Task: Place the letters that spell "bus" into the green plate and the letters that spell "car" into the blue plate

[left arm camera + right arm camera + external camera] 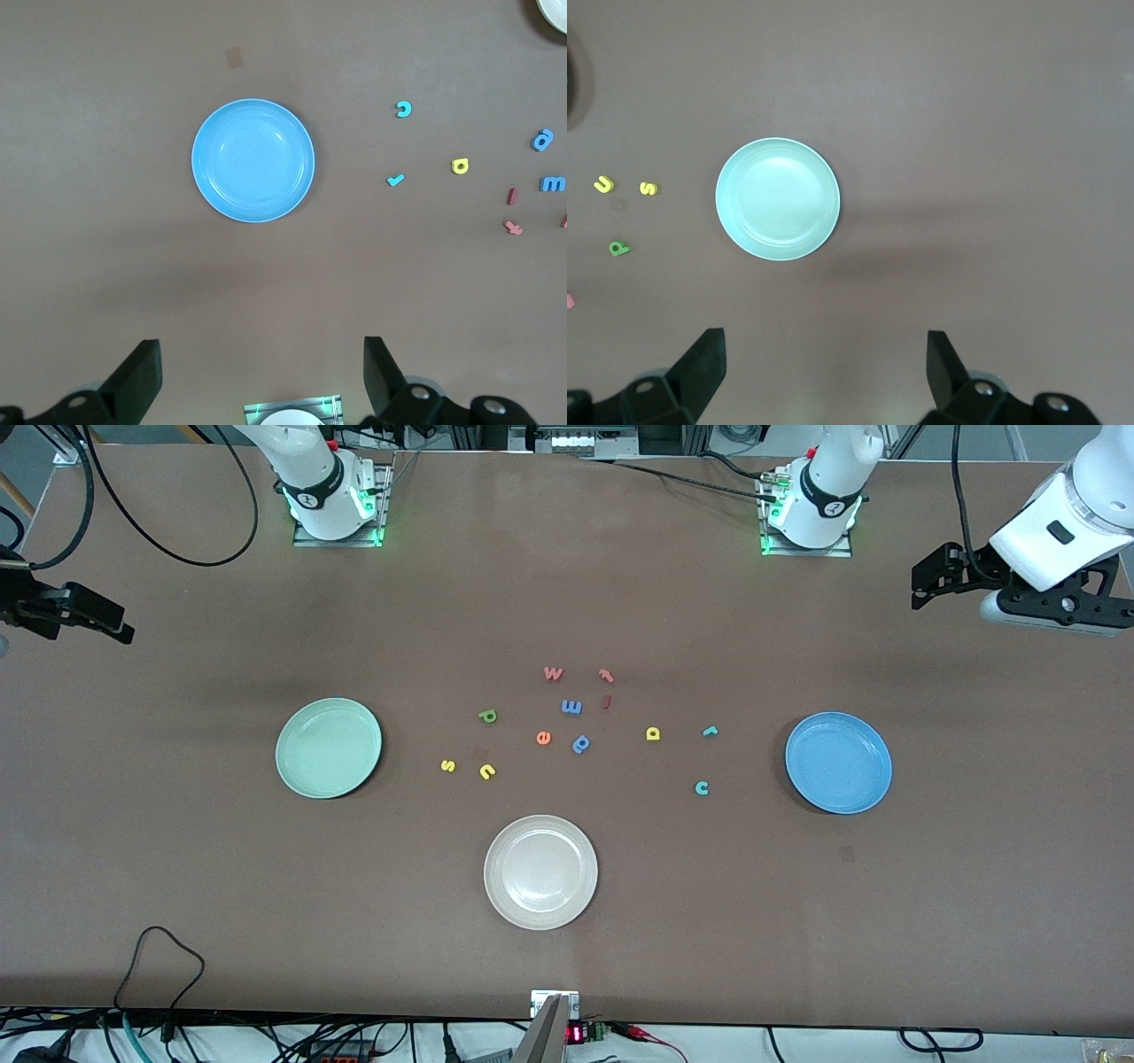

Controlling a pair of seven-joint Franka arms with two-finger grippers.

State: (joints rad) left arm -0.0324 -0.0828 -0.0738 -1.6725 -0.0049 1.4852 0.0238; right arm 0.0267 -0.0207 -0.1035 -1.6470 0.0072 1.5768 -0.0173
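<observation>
Both hands, left hand (257,376) and right hand (824,372), gape empty. Yellow u (486,771), at the green plate's (329,747) three o'clock: light, squashy foam; pinch its edges gently.

High front view spans everything — wrist views look down, sharing plates.

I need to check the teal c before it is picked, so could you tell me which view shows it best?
The left wrist view: the c lies unobstructed on bare table beside the blue plate. The front view shows the c smaller, nearer the camera than the r. The right wrist view misses it.
</observation>
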